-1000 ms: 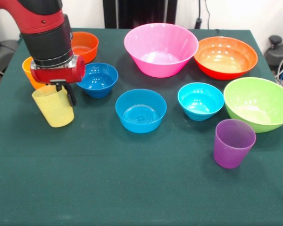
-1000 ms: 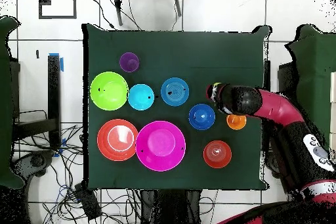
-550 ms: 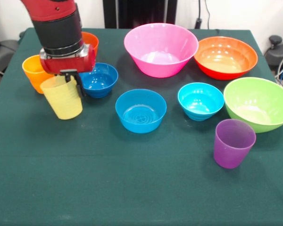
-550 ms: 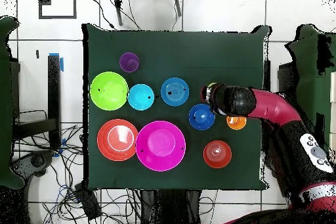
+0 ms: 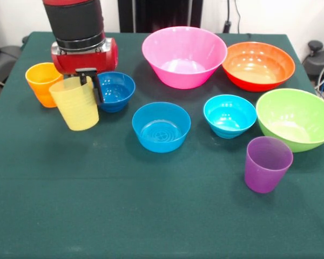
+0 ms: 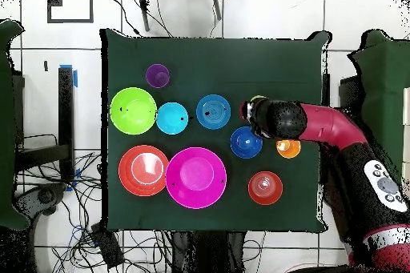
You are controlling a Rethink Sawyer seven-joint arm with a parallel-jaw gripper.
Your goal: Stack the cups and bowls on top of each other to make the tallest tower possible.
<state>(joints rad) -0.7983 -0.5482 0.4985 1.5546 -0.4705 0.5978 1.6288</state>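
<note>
We see the end effector [image 5: 88, 85] closed on the rim of the yellow cup [image 5: 75, 103], one black finger [image 5: 97, 86] down the outside of the cup's wall beside the dark blue bowl [image 5: 114, 90]. The cup hangs tilted in that grip, mouth up, its base seeming clear of the worktop [image 5: 151, 205], though we cannot be sure of the gap. In the overhead view only a sliver of the cup shows past the arm's wrist [image 6: 272, 118].

Just beside the held cup stands the orange cup [image 5: 42, 83], upright. The mid-blue bowl [image 5: 161, 126] sits alone near the middle of the worktop, nothing in it, and the cyan bowl [image 5: 230, 115] is close to it. The purple cup [image 5: 267, 163] stands upright near the lime green bowl [image 5: 297, 118]. Toward the far side we find the pink bowl [image 5: 183, 56] and the large orange-red bowl [image 5: 258, 66] side by side. From above, a small orange-red bowl [image 6: 265, 188] shows near the worktop's edge; in the front view the arm hides it. No piece rests on another.

The worktop is covered in dark green cloth. Around it we see a pale tiled floor [image 6: 264, 14] with loose cables [image 6: 88, 230], dark chairs [image 6: 16, 118] at the sides, and strips of blue tape [image 6: 70, 74] on the floor.
</note>
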